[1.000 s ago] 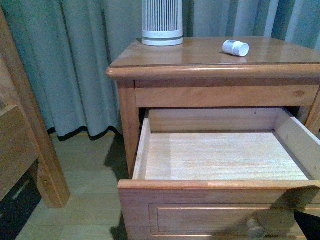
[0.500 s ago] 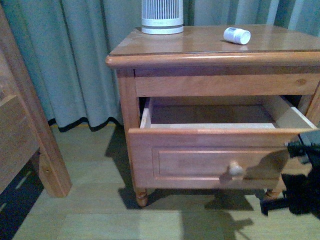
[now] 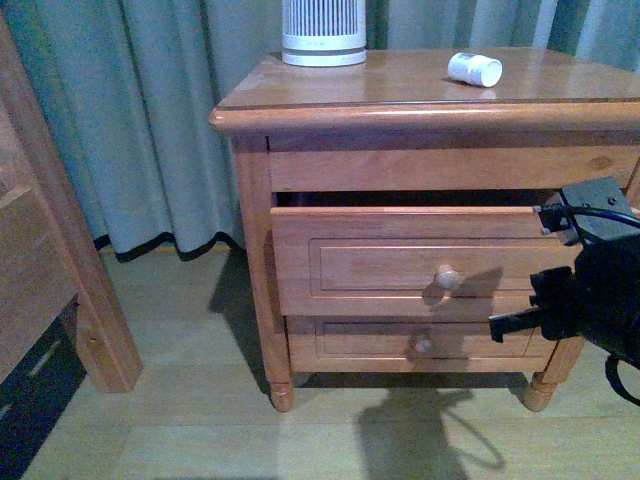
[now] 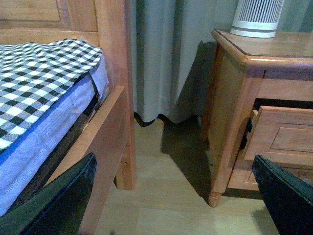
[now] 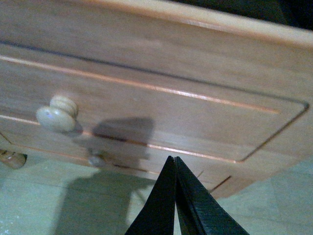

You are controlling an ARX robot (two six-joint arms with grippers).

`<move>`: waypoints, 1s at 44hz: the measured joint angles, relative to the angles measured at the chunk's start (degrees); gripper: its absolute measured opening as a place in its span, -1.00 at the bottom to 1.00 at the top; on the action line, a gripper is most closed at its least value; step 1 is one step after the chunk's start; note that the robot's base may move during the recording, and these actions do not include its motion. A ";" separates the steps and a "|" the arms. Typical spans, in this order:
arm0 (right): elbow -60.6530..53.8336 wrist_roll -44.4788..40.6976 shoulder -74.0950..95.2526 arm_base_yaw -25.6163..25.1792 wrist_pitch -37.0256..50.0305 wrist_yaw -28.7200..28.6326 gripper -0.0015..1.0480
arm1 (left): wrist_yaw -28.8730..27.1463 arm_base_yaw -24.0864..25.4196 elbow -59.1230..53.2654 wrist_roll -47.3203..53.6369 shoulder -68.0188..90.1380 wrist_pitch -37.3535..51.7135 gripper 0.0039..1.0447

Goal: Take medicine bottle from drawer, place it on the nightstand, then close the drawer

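**Inspector:** The medicine bottle (image 3: 474,69) lies on its side on the glossy top of the nightstand (image 3: 330,95), toward the right, well apart from the white ribbed appliance (image 3: 323,32) standing at the back of the same top. Nothing touches the bottle.

**Clerk:** And the drawer?

**Inspector:** The drawer (image 3: 400,262) is nearly home. In the front view its panelled face stands slightly proud of the cabinet, with a dark gap showing above its upper edge. The left wrist view confirms it: the drawer's face (image 4: 281,134) sits a little forward of the nightstand's side post. The round knob (image 3: 447,278) is free. The shallower drawer (image 3: 410,343) beneath is flush.

**Clerk:** State of the right pincer?

**Inspector:** The right pincer (image 5: 174,164) has its two dark fingers pressed together, with nothing between them. In the right wrist view the tips point at the drawer's face, to the side of the knob (image 5: 57,114) and lower; contact cannot be confirmed. In the front view the right arm (image 3: 590,290) stands before the nightstand's right edge.

**Clerk:** The left?

**Inspector:** The left pincer (image 4: 171,196) is spread wide; its fingers (image 4: 63,205) show at the two sides of its own view, empty. It faces the floor (image 4: 166,196) between the bed frame (image 4: 112,88) and the nightstand, with the curtain (image 4: 161,54) behind. A checked cover (image 4: 39,73) lies on the bed.
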 joint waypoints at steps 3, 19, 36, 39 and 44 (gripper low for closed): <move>2.43 -0.98 -0.15 0.22 -1.99 -0.31 -0.94 | 0.00 0.00 0.00 0.00 0.00 0.00 0.88; 11.82 -3.21 0.59 -0.24 -9.86 0.11 -0.94 | 0.00 0.00 0.00 0.00 0.00 0.00 0.88; 17.88 -5.01 3.02 -0.52 -13.49 0.83 -0.94 | 0.00 0.00 0.00 0.00 0.00 0.00 0.88; 18.58 -5.20 3.26 -0.55 -13.92 0.94 -0.94 | 0.00 0.00 0.00 0.00 0.00 0.00 0.88; 19.37 -5.29 3.74 -0.70 -14.40 0.83 -0.94 | 0.00 0.00 0.00 0.00 0.00 0.00 0.88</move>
